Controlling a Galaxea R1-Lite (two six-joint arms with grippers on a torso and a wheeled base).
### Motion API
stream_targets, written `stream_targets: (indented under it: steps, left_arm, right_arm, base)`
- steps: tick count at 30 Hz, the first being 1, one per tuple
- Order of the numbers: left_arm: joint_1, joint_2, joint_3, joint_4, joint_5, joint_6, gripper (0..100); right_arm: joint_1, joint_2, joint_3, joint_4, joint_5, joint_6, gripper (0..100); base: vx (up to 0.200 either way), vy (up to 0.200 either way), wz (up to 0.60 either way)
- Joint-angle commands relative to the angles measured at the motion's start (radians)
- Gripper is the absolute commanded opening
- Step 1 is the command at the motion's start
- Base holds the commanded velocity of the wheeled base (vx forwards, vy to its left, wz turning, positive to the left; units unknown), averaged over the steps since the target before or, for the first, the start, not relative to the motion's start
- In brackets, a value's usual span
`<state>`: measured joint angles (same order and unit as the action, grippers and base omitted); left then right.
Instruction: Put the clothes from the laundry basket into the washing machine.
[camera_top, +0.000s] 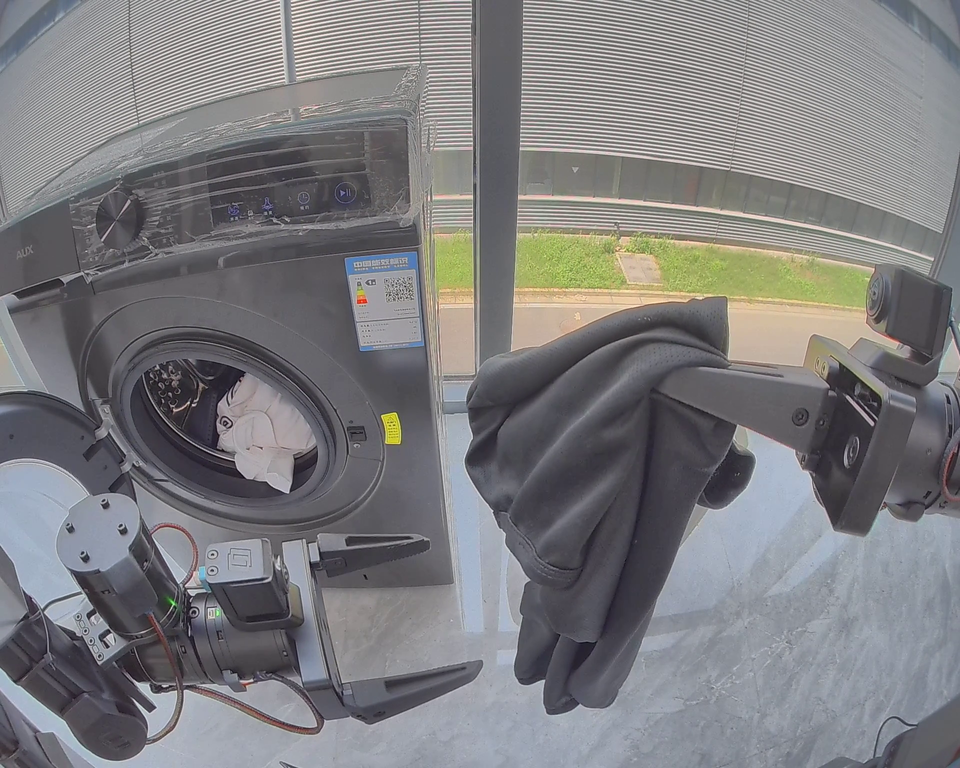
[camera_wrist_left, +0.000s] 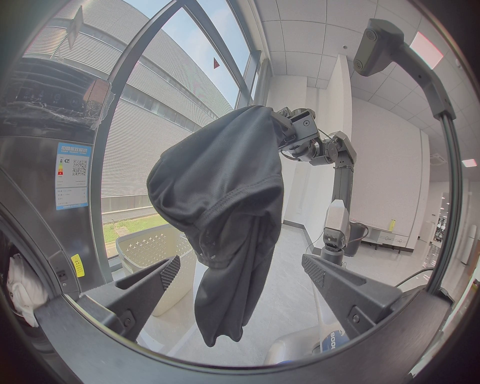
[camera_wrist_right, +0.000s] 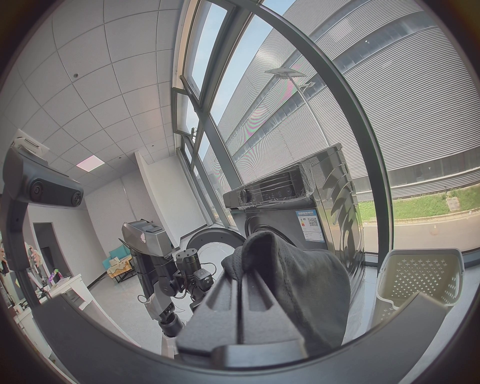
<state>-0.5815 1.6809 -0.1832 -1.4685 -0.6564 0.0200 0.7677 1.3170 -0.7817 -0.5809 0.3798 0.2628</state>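
Note:
A dark grey garment (camera_top: 590, 480) hangs in the air to the right of the washing machine (camera_top: 260, 330), held by my right gripper (camera_top: 680, 385), which is shut on its upper edge. The same garment (camera_wrist_left: 225, 200) hangs in front of the left wrist camera, and drapes over the closed fingers (camera_wrist_right: 240, 310) in the right wrist view. The machine's door (camera_top: 40, 440) stands open at the left, and white clothes (camera_top: 262, 430) lie inside the drum. My left gripper (camera_top: 400, 615) is open and empty, low in front of the machine. The white laundry basket (camera_wrist_left: 155, 255) stands on the floor by the window.
A window pillar (camera_top: 497, 180) rises just right of the machine. Grey marble floor (camera_top: 760, 640) spreads below the hanging garment. The basket (camera_wrist_right: 420, 280) sits beside the machine's right side.

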Motion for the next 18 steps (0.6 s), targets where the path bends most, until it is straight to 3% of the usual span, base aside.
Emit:
stream_targets:
  steps: [1, 6, 18]
  left_arm:
    - [0.005, 0.017, -0.045, 0.000, 0.004, -0.002, 100]
    - [0.051, 0.030, -0.096, 0.000, 0.008, 0.001, 100]
    - [0.051, 0.060, -0.091, 0.000, 0.011, -0.002, 100]
  right_arm:
    - [0.025, 0.001, 0.001, -0.001, 0.002, 0.001, 0]
    - [0.056, 0.001, -0.001, -0.001, 0.001, 0.021, 0]
    - [0.071, -0.007, 0.001, -0.001, 0.001, 0.029, 0]
  base:
    - [0.000, 0.000, 0.00]
    - [0.000, 0.000, 0.00]
    - [0.000, 0.000, 0.00]
